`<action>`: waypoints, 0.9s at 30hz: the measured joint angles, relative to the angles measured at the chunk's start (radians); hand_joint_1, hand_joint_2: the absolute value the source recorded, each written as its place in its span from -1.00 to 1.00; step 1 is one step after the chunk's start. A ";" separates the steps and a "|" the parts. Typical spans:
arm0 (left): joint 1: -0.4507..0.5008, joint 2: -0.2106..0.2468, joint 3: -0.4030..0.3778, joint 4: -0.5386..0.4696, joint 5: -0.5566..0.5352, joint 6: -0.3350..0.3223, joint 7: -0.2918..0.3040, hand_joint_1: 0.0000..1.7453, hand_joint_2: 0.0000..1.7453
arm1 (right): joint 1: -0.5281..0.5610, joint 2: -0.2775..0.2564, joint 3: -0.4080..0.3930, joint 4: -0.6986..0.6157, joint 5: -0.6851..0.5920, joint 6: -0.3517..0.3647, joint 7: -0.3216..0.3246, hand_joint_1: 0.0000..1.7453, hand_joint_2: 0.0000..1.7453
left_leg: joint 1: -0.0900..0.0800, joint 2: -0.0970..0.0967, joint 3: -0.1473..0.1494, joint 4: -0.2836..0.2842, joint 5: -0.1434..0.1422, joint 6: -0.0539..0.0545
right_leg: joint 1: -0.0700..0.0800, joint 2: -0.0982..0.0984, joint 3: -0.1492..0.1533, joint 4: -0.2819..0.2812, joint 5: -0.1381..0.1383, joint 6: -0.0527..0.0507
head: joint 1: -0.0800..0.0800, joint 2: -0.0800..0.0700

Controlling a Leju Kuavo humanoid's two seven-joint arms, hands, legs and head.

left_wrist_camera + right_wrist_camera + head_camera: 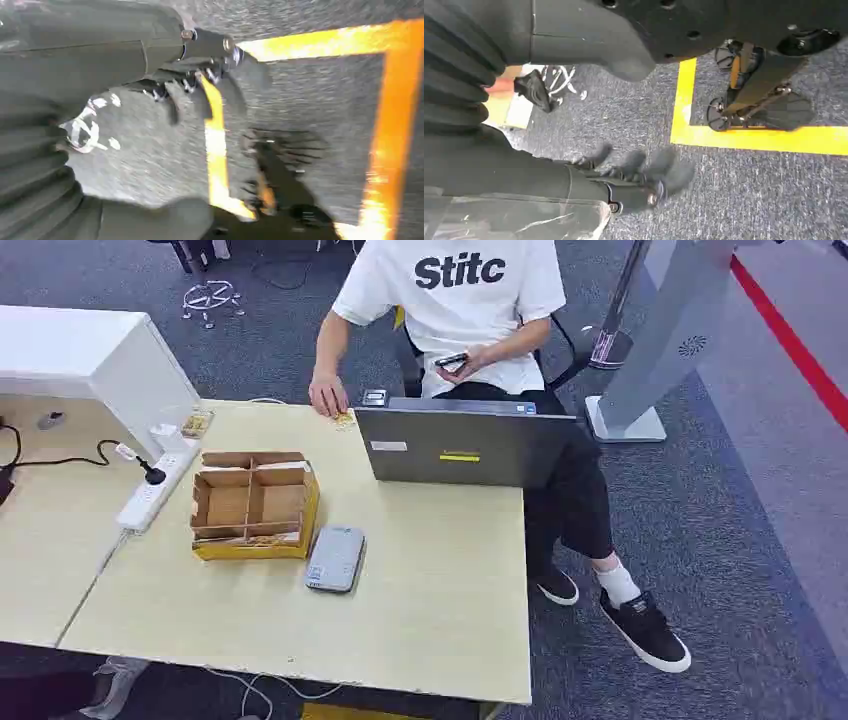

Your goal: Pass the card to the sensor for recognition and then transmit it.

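Both hands (left hand [210, 75], right hand [639, 170]) hang empty, fingers apart; the card by the person's hand looks thin, stiff, slippery: pinch an edge.

- A pale wooden table [420, 610] carries everything.
- A yellow cardboard box [254, 504] with open compartments stands near its middle.
- A grey card sensor [335, 558] lies just beside the box.
- An open grey laptop [462, 445] stands at the far edge.
- A white power strip [153, 492] lies beside the box.
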 joint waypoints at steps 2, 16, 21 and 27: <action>-0.008 -0.005 0.059 0.000 0.016 -0.011 -0.026 -1.00 1.00 | -0.007 0.001 -0.016 0.010 -0.008 0.000 -0.008 -1.00 1.00 | 0.000 0.000 0.000 0.000 0.000 0.000 | 0.000 0.000 0.000 0.000 0.000 0.000 | 0.000 0.000; -0.064 -0.045 0.530 0.001 0.125 -0.095 -0.208 -1.00 1.00 | -0.068 0.029 -0.141 0.088 -0.055 -0.009 -0.043 -1.00 1.00 | 0.000 0.000 0.000 0.000 0.000 0.000 | 0.000 0.000 0.000 0.000 0.000 0.000 | 0.000 0.000; -0.085 -0.061 0.689 0.003 0.158 -0.122 -0.272 -1.00 1.00 | -0.089 0.041 -0.185 0.117 -0.069 -0.013 -0.054 -1.00 1.00 | 0.000 0.000 0.000 0.000 0.000 0.000 | 0.000 0.000 0.000 0.000 0.000 0.000 | 0.000 0.000; -0.108 -0.082 0.870 0.005 0.202 -0.145 -0.365 -1.00 1.00 | -0.109 0.052 -0.217 0.144 -0.067 -0.026 -0.067 -1.00 1.00 | 0.000 0.000 0.000 0.000 0.000 0.000 | 0.000 0.000 0.000 0.000 0.000 0.000 | 0.000 0.000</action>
